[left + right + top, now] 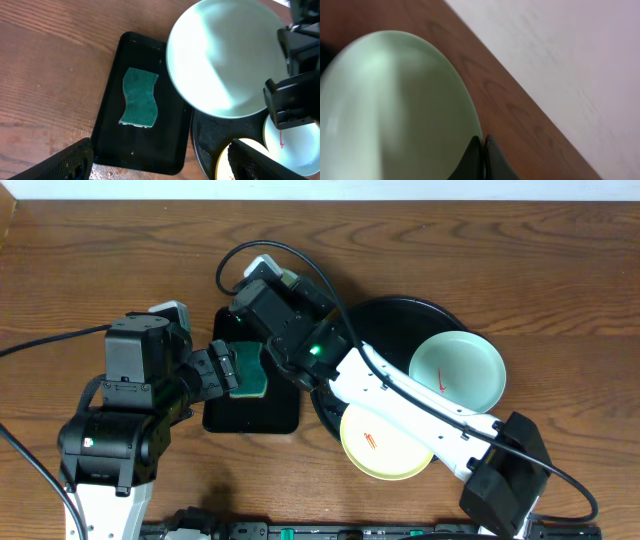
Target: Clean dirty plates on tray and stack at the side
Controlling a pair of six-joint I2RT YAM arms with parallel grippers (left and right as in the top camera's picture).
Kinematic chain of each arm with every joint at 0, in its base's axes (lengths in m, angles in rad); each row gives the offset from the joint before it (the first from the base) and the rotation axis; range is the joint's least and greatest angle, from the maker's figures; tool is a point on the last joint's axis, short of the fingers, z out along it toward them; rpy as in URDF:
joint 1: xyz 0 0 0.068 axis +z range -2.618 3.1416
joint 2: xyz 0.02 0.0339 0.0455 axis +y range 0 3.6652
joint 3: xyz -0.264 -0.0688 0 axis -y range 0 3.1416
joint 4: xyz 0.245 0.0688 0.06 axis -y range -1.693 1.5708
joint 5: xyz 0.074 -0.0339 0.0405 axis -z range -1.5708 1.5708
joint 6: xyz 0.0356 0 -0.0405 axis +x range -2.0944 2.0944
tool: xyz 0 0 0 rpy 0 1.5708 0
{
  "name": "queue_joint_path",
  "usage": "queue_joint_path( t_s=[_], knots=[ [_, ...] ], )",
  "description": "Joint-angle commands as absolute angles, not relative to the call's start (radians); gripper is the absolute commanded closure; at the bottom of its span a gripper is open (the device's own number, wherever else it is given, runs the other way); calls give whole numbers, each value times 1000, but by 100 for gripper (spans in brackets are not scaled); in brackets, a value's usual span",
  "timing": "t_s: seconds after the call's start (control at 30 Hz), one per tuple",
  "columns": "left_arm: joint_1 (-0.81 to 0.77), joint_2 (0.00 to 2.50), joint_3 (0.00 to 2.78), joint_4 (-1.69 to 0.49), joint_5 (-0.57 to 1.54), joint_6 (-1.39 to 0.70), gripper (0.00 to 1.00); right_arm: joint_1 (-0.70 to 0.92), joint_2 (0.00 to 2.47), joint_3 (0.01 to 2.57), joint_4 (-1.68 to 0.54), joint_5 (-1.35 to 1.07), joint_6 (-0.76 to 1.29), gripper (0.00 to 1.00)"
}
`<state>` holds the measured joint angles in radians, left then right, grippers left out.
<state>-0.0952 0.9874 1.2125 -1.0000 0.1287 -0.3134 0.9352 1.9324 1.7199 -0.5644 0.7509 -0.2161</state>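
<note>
**Brown table, one plate lifted clear**

Across a brown wood-grain table [80, 260], a cleaning job is under way around a large round glossy black tray [410, 315] with a raised rim. The right gripper [482, 152] has its fingers drawn narrow on the rim of a pale round plastic plate [225, 55], whose tint lies somewhere between blue and mint. It holds the plate in the air, hollow side towards the left wrist camera. The plate hangs above the spot where the round tray sits next to a small black rectangular tray [112, 135].

A green wavy-edged sponge [140, 97] lies flat in the rectangular tray, with nothing touching it. The left gripper [161, 150] hangs over it, fingers spread wide and nothing between them.

A pale mint round plastic plate [457, 370], marked with a short red streak, sits inside the round tray on its right side. A pale yellow round plastic plate [385, 442] with red-orange streaks rests at the tray's front edge, overlapping the rim. It is partly covered by the white right arm [400, 405]. From overhead, the lifted plate is hidden beneath that arm.
</note>
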Motion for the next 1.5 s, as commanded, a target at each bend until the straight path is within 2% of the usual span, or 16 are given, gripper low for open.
queue_joint_path(
  t_s=[0.0,0.03,0.13,0.23,0.3,0.47,0.57,0.67,0.83,0.97,1.13,1.33,1.47],
  knots=[
    [-93,987,1226,-1005,131,-308,14,928,1926,1732,-534,814,-215,99],
    [-93,987,1226,-1006,131,-308,14,927,1926,1732,-523,820,-151,99],
    [-93,987,1226,-1005,131,-308,13,931,1923,1732,-564,643,-250,99],
    [-93,987,1226,-1005,131,-308,13,920,1923,1732,-592,707,-84,99],
    [-93,987,1226,-1006,131,-308,14,892,1920,1734,-646,659,46,99],
    [-93,987,1226,-1005,131,-308,14,748,1920,1734,-786,252,273,99],
    [-93,987,1226,-1005,131,-308,14,615,1919,1734,-820,-18,285,99],
    [-93,987,1226,-1005,131,-308,13,480,1919,1734,-844,-182,284,99],
    [-93,987,1226,-1006,131,-308,14,287,1923,1730,-910,-214,278,99],
    [-93,987,1226,-1006,131,-308,14,197,1925,1686,-929,-215,212,99],
    [-93,987,1226,-1005,131,-308,14,189,1925,1582,-879,-222,114,99],
    [-93,987,1226,-1005,131,-308,13,223,1925,1429,-714,-193,107,99],
    [-93,987,1226,-1005,131,-308,13,238,1925,1410,-678,-192,103,99]
  ],
)
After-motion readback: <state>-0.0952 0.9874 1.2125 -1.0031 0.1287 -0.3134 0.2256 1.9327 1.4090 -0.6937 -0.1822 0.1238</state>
